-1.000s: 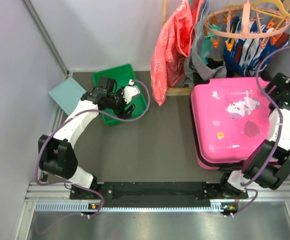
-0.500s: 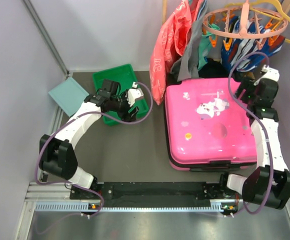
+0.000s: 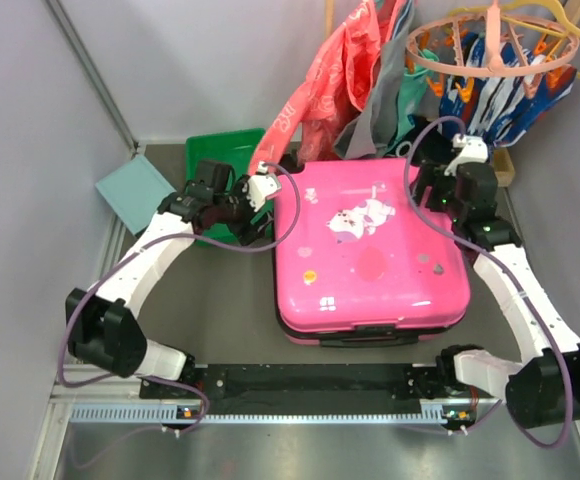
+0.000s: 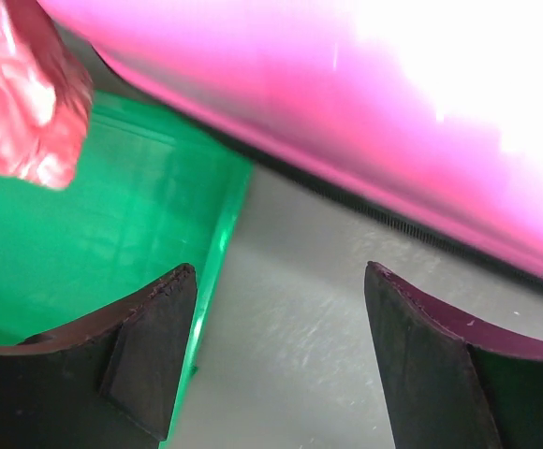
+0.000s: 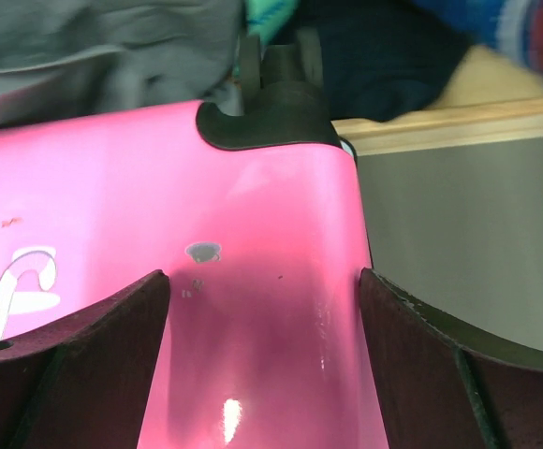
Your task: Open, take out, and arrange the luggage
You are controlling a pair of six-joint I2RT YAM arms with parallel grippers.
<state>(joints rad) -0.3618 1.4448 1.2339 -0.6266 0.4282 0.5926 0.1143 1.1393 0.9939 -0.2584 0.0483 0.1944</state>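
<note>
The hot-pink luggage (image 3: 370,250) lies flat and closed in the middle of the table, stickers up. My left gripper (image 3: 257,222) is open and empty just off the case's left edge. In the left wrist view (image 4: 279,281) bare table shows between its fingers and the pink shell (image 4: 346,103) lies just ahead. My right gripper (image 3: 436,192) is open over the case's far right corner. In the right wrist view (image 5: 262,281) its fingers straddle the pink lid (image 5: 253,243) just short of a black wheel (image 5: 271,103).
A green tray (image 3: 215,160) and a pale-teal box (image 3: 135,190) sit at the far left. Pink bags (image 3: 320,90) and hanging clothes (image 3: 490,80) crowd the back, touching the case's far edge. A wooden frame (image 5: 459,122) stands behind the case.
The suitcase has slid left from the right side to the middle of the table, with my right gripper moving left along with it. My left gripper stayed almost still by the tray, and the case's left edge came up beside it.
</note>
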